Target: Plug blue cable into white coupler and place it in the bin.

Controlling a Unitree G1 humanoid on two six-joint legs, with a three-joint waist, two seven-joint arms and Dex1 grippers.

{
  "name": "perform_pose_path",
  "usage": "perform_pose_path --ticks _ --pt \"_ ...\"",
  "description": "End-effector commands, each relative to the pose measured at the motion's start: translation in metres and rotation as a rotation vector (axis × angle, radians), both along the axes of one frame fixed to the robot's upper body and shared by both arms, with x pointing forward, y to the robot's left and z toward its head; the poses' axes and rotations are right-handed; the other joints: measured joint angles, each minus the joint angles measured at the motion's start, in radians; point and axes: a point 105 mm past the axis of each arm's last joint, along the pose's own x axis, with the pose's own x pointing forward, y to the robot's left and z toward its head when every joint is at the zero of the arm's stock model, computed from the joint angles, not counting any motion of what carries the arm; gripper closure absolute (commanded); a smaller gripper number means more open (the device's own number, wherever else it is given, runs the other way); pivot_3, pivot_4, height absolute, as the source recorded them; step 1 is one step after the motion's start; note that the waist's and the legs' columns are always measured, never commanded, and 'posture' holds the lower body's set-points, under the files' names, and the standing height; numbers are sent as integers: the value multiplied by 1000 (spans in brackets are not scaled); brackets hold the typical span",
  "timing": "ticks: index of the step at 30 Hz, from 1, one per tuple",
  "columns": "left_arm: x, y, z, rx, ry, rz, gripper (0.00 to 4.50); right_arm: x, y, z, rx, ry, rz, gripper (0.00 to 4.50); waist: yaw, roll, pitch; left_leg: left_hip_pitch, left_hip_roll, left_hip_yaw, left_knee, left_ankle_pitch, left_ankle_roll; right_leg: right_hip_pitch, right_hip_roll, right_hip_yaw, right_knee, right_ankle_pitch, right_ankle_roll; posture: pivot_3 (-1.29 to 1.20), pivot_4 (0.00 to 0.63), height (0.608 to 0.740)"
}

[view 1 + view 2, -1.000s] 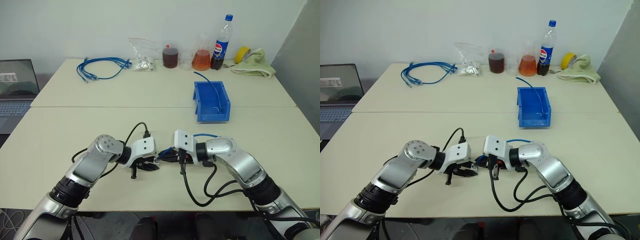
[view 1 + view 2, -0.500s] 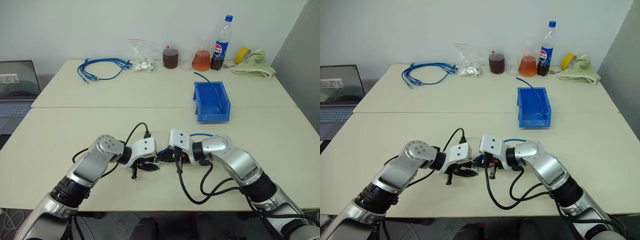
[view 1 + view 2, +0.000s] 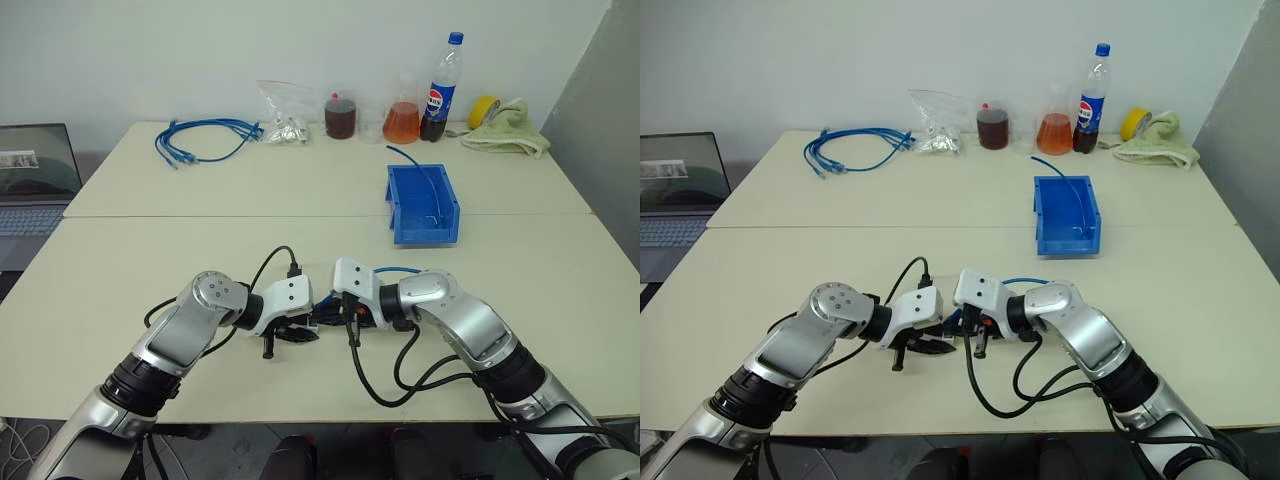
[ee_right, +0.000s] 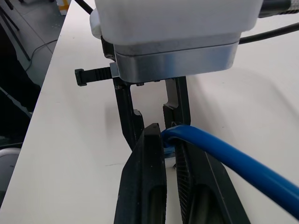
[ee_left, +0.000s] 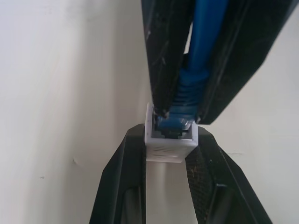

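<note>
White small boxy plastic coupler (image 5: 169, 145) sits clamped in the left gripper (image 5: 168, 154), low centre of the head view; the right gripper (image 4: 169, 140) pinches the thin blue cable (image 5: 202, 42), its plug at the socket; the blue rectangular plastic bin (image 3: 424, 205) stands right of centre

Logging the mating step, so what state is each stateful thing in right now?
white coupler: clamped in left gripper jaws, plug entering socket.
blue cable: pinched by right gripper.
bin: upright, holding another blue cable.
Pepsi bottle: upright, capped.
laptop: open.
</note>
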Motion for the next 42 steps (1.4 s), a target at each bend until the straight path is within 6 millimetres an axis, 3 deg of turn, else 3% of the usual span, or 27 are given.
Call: perform_pose_path --ticks 1,5,13,15,26,34,37,42 --pt "-7 -1 -14 24 56 6 3682 -24 6 -37 -93 125 90 4482 -1 0 -2 0 0 0 0 0 0 0 0 0 0 0 0 0 150 740" --pt "-8 -2 -14 19 59 4 3682 -24 7 -39 -88 126 91 4483 -1 0 -6 1 0 0 -1 0 0 0 0 0 0 0 0 0 150 740" --pt "-8 6 -12 4 49 18 3682 -2 5 -21 -17 62 15 4483 -3 0 -6 1 1 0 -1 0 0 0 1 0 0 0 0 0 150 740" --pt "-10 11 -12 -3 53 28 2984 6 2 -15 3 42 -19 4483 -4 0 -6 1 1 0 -1 0 0 0 2 1 0 0 0 0 150 740" --pt "-9 45 7 -122 -20 204 670 21 -16 17 111 37 -109 4484 -18 0 -2 -1 5 0 -2 0 0 -3 5 1 0 0 0 0 150 740" --pt "-7 30 44 -306 -103 295 655 26 -40 48 223 14 -211 4485 -11 -2 6 -6 5 0 -2 0 0 -8 4 2 0 0 -1 0 150 740" --pt "-5 16 67 -357 -189 286 655 32 -61 71 305 10 -296 4485 -5 -3 7 -10 4 0 -1 0 0 -11 3 2 -1 0 -1 0 150 740" --pt "19 -6 102 -429 -336 355 655 49 -99 106 408 -26 -459 4485 7 -4 7 -18 3 -2 2 0 -1 -16 3 0 0 1 -1 0 150 740"
